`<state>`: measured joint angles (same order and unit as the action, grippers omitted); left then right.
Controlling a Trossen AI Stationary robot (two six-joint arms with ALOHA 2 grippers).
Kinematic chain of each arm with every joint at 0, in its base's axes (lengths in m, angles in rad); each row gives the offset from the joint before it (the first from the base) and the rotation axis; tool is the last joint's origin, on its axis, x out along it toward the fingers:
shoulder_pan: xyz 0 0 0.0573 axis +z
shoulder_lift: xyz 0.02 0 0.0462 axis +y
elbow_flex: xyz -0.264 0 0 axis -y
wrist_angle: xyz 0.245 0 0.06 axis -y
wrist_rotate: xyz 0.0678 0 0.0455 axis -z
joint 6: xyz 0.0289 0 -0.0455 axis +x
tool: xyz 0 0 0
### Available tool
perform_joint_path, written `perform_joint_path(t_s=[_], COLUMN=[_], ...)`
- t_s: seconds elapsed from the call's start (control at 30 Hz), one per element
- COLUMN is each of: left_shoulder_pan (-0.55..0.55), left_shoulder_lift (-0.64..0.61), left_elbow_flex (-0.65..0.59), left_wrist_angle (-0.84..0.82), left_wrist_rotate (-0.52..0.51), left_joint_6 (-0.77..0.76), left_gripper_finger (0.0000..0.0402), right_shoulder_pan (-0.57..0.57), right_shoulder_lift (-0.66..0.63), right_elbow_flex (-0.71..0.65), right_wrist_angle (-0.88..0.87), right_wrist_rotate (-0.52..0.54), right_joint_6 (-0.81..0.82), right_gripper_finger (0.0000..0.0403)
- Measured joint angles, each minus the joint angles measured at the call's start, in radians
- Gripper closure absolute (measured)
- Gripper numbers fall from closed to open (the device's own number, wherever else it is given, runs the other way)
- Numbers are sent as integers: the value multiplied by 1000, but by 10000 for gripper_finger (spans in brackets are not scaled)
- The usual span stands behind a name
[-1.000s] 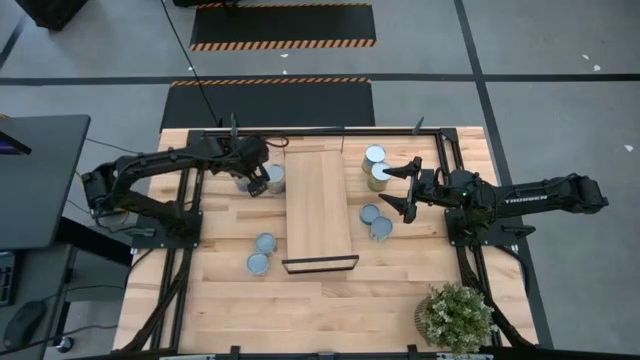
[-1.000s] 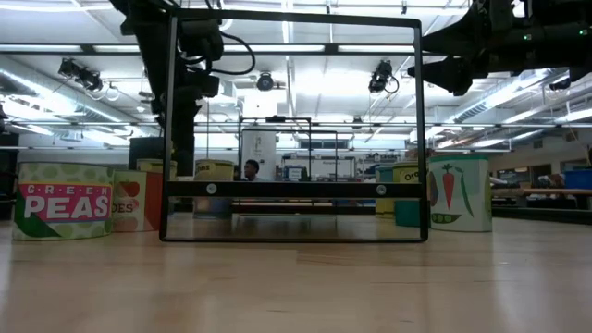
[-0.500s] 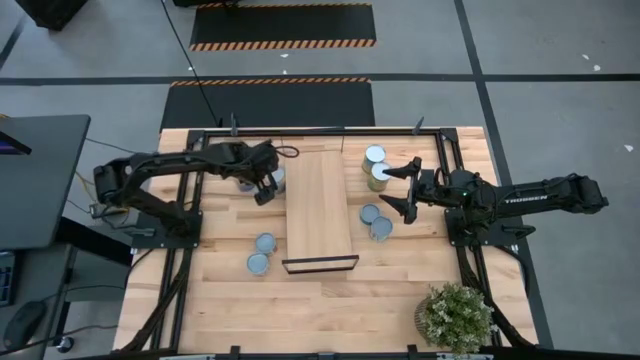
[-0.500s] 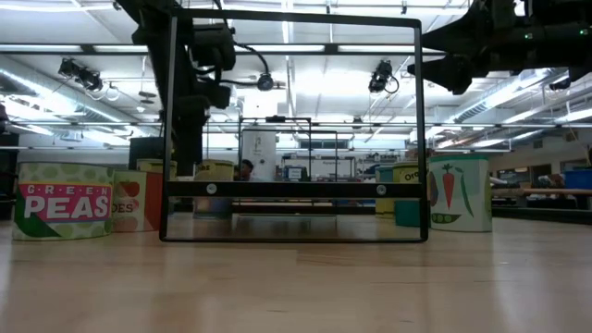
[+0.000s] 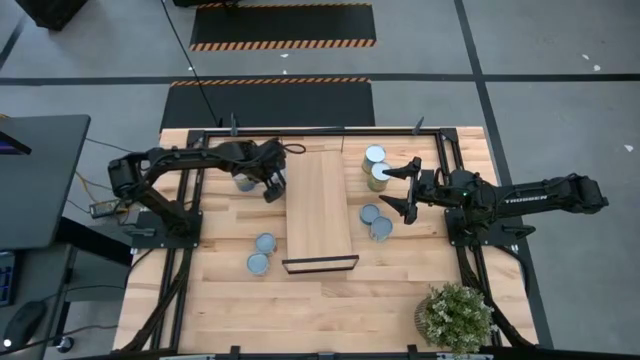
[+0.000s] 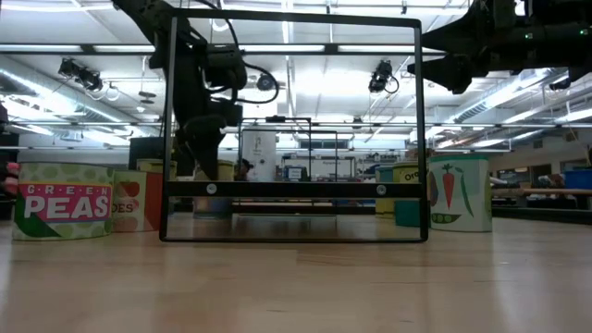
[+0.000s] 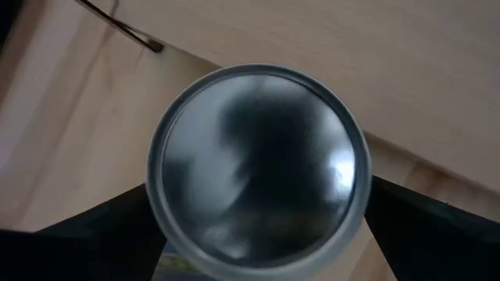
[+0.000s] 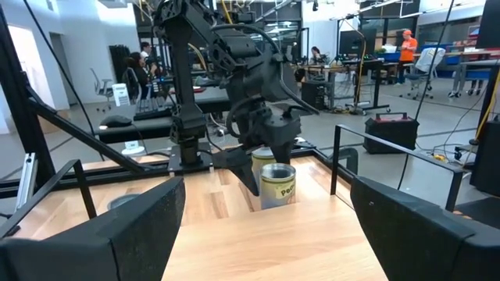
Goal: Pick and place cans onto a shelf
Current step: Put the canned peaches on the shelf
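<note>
Change: over the last second the left arm has swung from the counter's left side toward the shelf's left edge, lowering over a can; the right arm has not shifted.
Left hand (image 5: 272,183): fingers open on either side of a can (image 7: 258,164), still standing on the counter at the shelf's left edge; the right wrist view shows it standing just beyond the board.
Shelf (image 5: 318,205): long board at mid-counter, bare, black frame at its near end.
Right hand (image 5: 401,187): fingers spread apart, holding nothing, hovering right of the shelf above the cans there.
Other cans: one behind the left hand, two near the front left, four right of the shelf.
Handling: the can looks rigid and probably moderately heavy, with smooth, likely slippery metal; a firm mid-height side grip suits it best.
</note>
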<state>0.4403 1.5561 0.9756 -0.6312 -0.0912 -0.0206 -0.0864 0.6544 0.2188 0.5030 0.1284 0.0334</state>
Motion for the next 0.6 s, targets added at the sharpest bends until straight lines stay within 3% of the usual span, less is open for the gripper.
perform_joint_path(t_s=[0.4, 0.6], left_shoulder_pan=[2, 2], left_shoulder_lift=[12, 11], left_elbow_flex=[0, 0], left_wrist_angle=[58, 58], left_wrist_rotate=[5, -23], left_joint_6=[-128, -214], left_gripper_finger=[7, 39], right_shoulder_pan=[0, 0], right_shoulder_lift=[0, 0], right_elbow_flex=[0, 0], right_wrist_angle=[1, 1], right_wrist_rotate=[0, 0], right_joint_6=[-3, -3], right_gripper_finger=[31, 31])
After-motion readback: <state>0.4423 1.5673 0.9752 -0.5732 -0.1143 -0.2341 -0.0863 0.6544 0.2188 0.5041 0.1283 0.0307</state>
